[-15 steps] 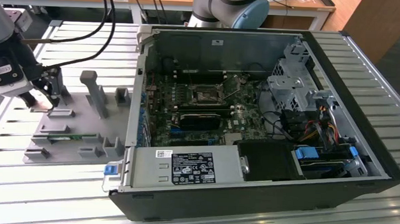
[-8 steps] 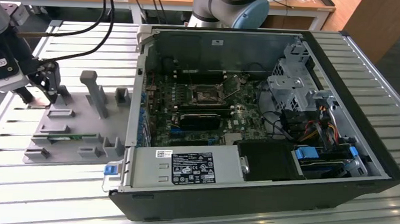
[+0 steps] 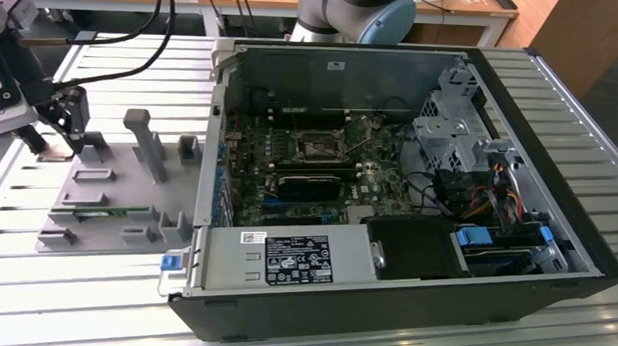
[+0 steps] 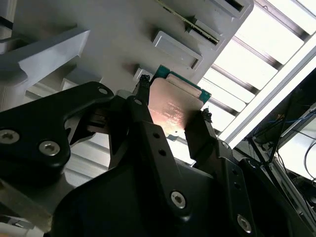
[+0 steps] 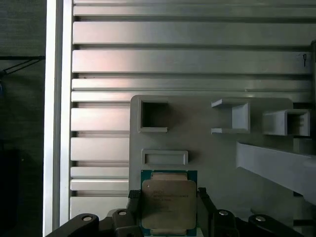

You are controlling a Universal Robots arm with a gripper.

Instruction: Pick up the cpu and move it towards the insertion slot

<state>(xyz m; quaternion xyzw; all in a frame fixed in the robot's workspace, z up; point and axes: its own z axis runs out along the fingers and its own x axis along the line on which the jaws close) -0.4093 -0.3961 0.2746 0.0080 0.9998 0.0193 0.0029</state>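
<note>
Jaws are clamped on the cpu (image 5: 169, 201), one on each of two opposite edges, pinching it. In both wrist views the black tips sit tight vs the green rim, no gap I can make out. Opening is just the cpu's width, no wider. Cpu (image 4: 174, 106) has its silvery top facing the first wrist cam, flat and square to the jaws. Can't tell if its underside is clear of the tray (image 5: 217, 158) or touching it. Just past the cpu on the tray there's a shallow rectangular pocket (image 5: 164, 157), then a deeper square one (image 5: 154, 116).

Exterior view: jaws hang over the tray's far corner at the exterior view's left, w/ the arm (image 3: 5, 89) above. Tray lies on the slatted metal surface (image 3: 32, 302), right beside the open case (image 3: 386, 321). Slot (image 3: 319, 148) is on the board (image 3: 287, 180) inside the case, approx mid-board, well apart from the cpu and toward the exterior view's right; the case wall stands btw them. Stick (image 3: 91, 211) lies in the tray's near part, well away from the jaws.
</note>
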